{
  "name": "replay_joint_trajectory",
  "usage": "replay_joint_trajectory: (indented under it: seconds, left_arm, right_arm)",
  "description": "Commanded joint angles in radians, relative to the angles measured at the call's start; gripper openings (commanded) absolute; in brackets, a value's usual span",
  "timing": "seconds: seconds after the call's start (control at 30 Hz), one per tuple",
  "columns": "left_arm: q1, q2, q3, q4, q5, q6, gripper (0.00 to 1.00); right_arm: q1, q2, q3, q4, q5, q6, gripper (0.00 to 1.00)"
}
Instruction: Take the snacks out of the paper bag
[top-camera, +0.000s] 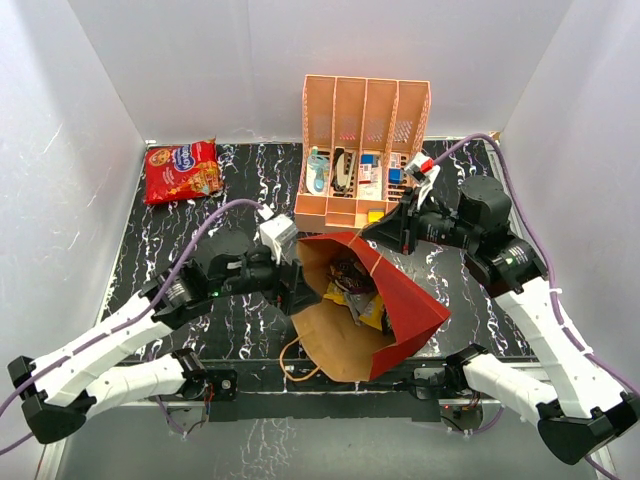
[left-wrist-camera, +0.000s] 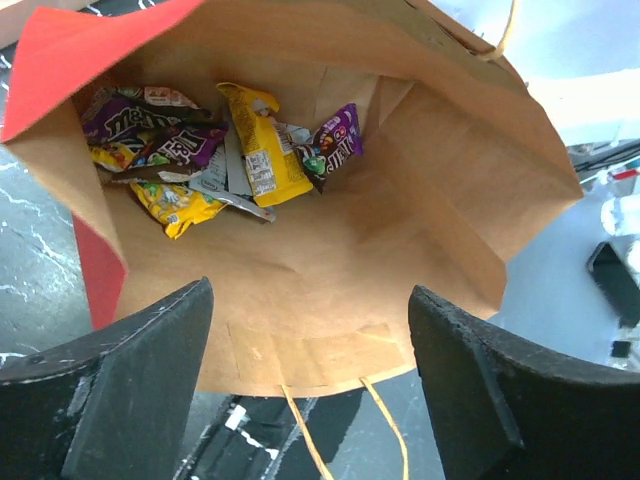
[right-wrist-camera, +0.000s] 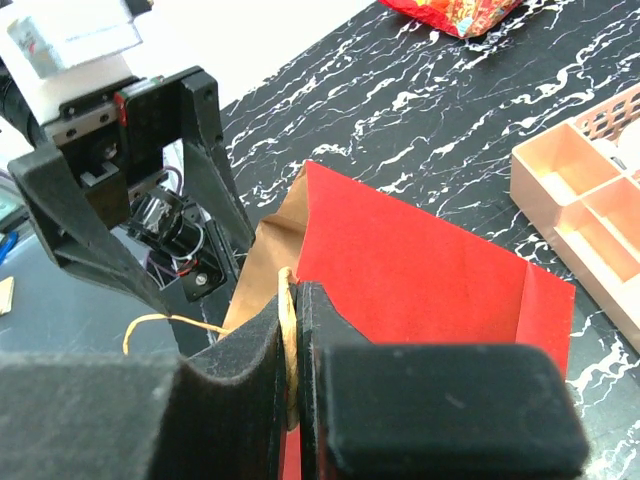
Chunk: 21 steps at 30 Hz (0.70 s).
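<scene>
Across the dark marbled surface (top-camera: 250, 180) we list open room on the left half and along the back left. White walls close off three sides. At back centre stands the peach rack (top-camera: 320, 110), just beside the right arm's wrist.

Item one, the red cookie bag (top-camera: 182, 171), lies flat near the far left corner, out of the bag and well apart from both arms.

Item two, the paper bag (top-camera: 410, 300), lies tilted at centre with its mouth turned toward the left arm. We note the right pincer (right-wrist-camera: 297, 300) closed on the bag's twine handle. A pale strip sits between its fingers, and we can tell it is the twine handle (right-wrist-camera: 160, 320).

Item three, the small packets (left-wrist-camera: 220, 150), are heaped at the bag's far end, among them a yellow packet (left-wrist-camera: 262, 150) and purple ones. We find the left pincer (left-wrist-camera: 310, 300) at the bag's mouth, jaws wide apart with nothing between them, the packets well ahead of its fingertips.

The packets overlap, so we cannot count them, and the overhead view shows only a few.
</scene>
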Motion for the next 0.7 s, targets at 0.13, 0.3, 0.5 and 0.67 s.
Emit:
replay_joint_trajectory:
  seconds: [0.13,0.3,0.5,0.67]
  left_arm:
    - [-0.265,0.120,0.021,0.087,-0.411,0.056,0.59]
    - [-0.374,0.209,0.001,0.142,-0.694,0.041,0.53]
    - [-0.403,0.407,0.034,0.151,-0.812,-0.004,0.42]
    - [-0.406,0.538,0.100,0.157,-0.888,0.014,0.36]
  right_arm:
    - [0.001,-0.020,0.058,0.046,0.041,-0.005,0.08]
    - [0.001,-0.011,0.067,0.035,0.043,-0.008,0.08]
    - [0.002,-0.021,0.079,0.032,0.041,-0.009,0.08]
    - [0.002,-0.031,0.089,0.022,0.045,-0.007,0.08]
